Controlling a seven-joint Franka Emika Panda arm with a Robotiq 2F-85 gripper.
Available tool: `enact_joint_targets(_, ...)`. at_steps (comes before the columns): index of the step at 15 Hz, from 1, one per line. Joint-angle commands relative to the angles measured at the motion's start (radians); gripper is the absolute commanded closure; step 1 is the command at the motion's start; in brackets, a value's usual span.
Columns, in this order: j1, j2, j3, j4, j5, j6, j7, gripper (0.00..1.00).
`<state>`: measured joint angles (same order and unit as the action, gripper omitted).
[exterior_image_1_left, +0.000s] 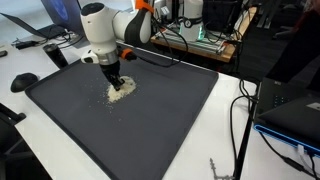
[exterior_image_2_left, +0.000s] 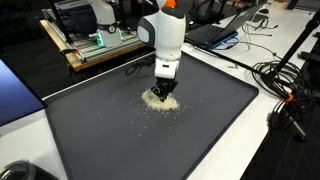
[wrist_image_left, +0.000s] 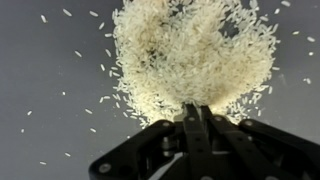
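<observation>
One gripper (wrist_image_left: 197, 110) squeezing all the way shut, tips touching the edge of a small pile of rice (wrist_image_left: 190, 55), pile sitting near the middle of a dark mat (exterior_image_1_left: 170, 115), loose grains (wrist_image_left: 45, 18) lying around it

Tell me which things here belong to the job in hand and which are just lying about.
In hand:
- pincer, shut, low at the edge of the rice pile
- dark mat under the rice

Lying about:
- cables beside the mat
- laptop behind it
- wooden board with electronics
</observation>
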<state>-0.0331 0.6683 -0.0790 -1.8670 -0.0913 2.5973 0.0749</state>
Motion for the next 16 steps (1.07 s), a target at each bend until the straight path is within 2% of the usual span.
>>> enact_joint_targets(1, -0.002, -0.009, 0.006, 0.003, 0.012, -0.034, -0.024, 0.99)
enact_joint_targets(14, 0.006, -0.024, -0.005, -0.006, 0.000, -0.049, -0.017, 0.99)
enact_joint_targets(15, 0.002, -0.028, 0.000, -0.008, 0.006, -0.051, -0.021, 0.69)
enact_joint_targets(16, 0.002, -0.036, 0.000, -0.015, 0.009, -0.051, -0.017, 0.68)
